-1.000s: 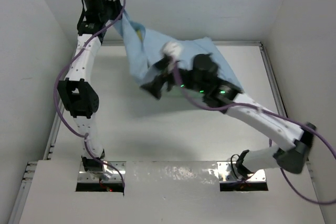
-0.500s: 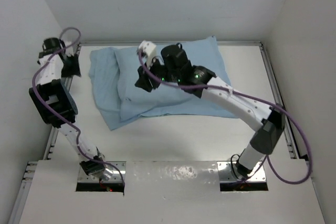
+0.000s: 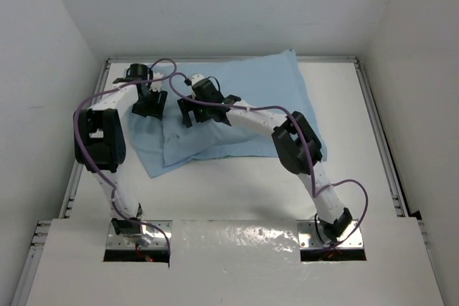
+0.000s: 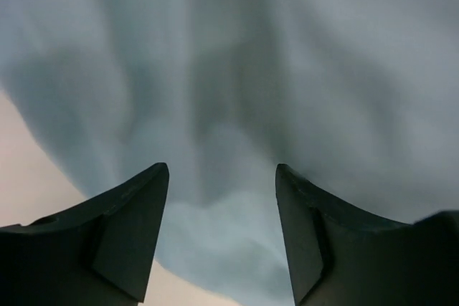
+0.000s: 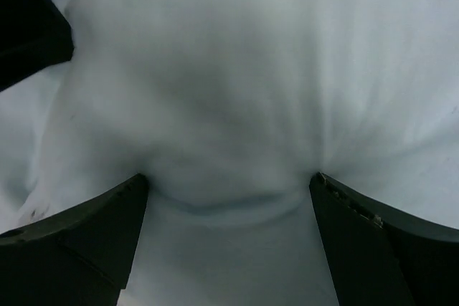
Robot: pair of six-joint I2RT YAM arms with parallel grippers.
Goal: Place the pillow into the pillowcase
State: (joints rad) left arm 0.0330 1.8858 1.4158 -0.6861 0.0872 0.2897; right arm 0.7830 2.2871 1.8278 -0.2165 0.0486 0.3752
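Observation:
The light blue pillowcase (image 3: 247,94) lies flat across the back of the table, thick and bulging. The pillow is hidden; no cream surface shows. My left gripper (image 3: 148,104) hovers over the case's rumpled left end, open, with blue cloth (image 4: 237,69) below the fingers and nothing between them (image 4: 219,170). My right gripper (image 3: 189,112) stands just to its right on the bulge, open wide. Its fingertips dent the pale cloth (image 5: 237,77) without pinching it (image 5: 229,177).
The white table (image 3: 237,191) reaches forward from the case to the arm bases. White walls close in the back and both sides, with a metal rail (image 3: 378,141) along the right edge. The left gripper's dark body (image 5: 29,26) shows close by in the right wrist view.
A second ago the left gripper held the case up in the air at the back. The case now lies on the table, and both grippers have come down to its left end.

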